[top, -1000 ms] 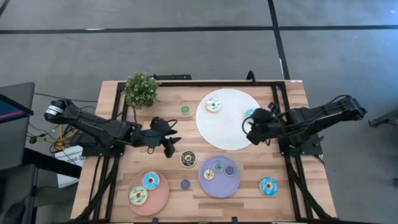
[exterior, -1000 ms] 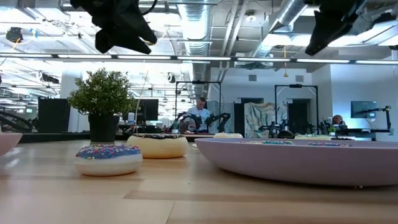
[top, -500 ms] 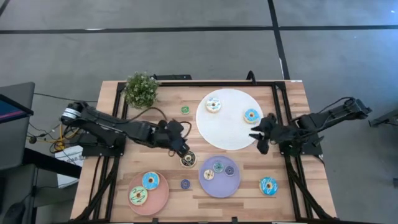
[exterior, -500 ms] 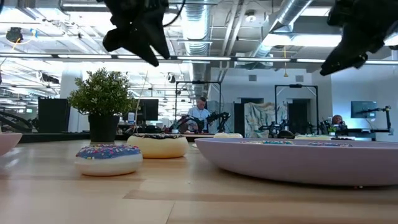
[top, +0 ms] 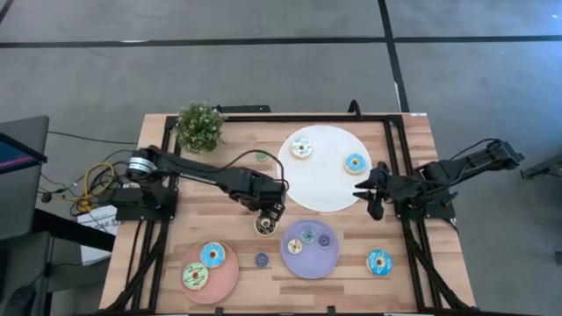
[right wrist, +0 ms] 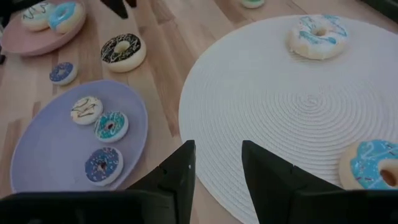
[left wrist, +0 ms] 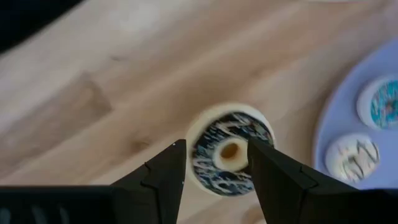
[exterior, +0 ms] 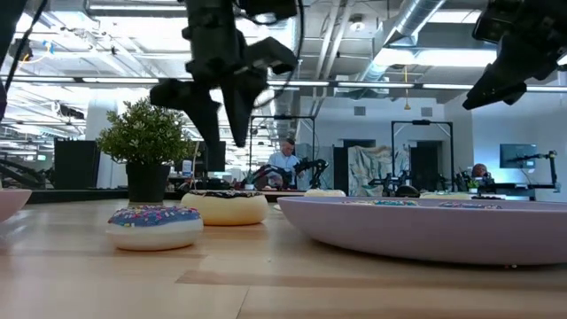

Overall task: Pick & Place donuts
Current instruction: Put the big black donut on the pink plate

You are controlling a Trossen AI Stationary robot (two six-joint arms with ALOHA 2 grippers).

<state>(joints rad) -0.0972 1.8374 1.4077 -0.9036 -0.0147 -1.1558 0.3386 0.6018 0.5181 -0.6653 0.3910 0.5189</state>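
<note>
left gripper (left wrist: 216, 163): we're hovering right over the chocolate donut (left wrist: 230, 150), fingers spread and straddling it — lined up for a straight-down pinch, not touching it yet as far as we can tell.
chocolate donut: it's lying flat on bare table (top: 219, 224), just beside the purple plate (top: 309, 261), between it and the pink plate (top: 221, 283) — loose, so we're judging it the next pick.
right gripper (right wrist: 217, 163): we're holding it off the white mat's (top: 320, 184) edge, above the table, fingers apart with nothing between them — parked clear so the left arm is getting the middle to itself.
mat: it's carrying a blue-iced donut and a white-iced one with blue drizzle, well apart.
purple plate: it's holding three tiny donuts (right wrist: 109, 126) — small ones seem to be getting grouped here.
pink plate: it's holding two larger donuts (top: 212, 255), touching or nearly so.
strays: a blue donut (top: 379, 262) and a tiny purple one (top: 262, 260) are sitting on bare wood, a tiny green one (top: 261, 155) near the plant (top: 199, 125).
risk: we're watching centring — an off-centre close could nudge the chocolate donut into the purple plate's rim.
</note>
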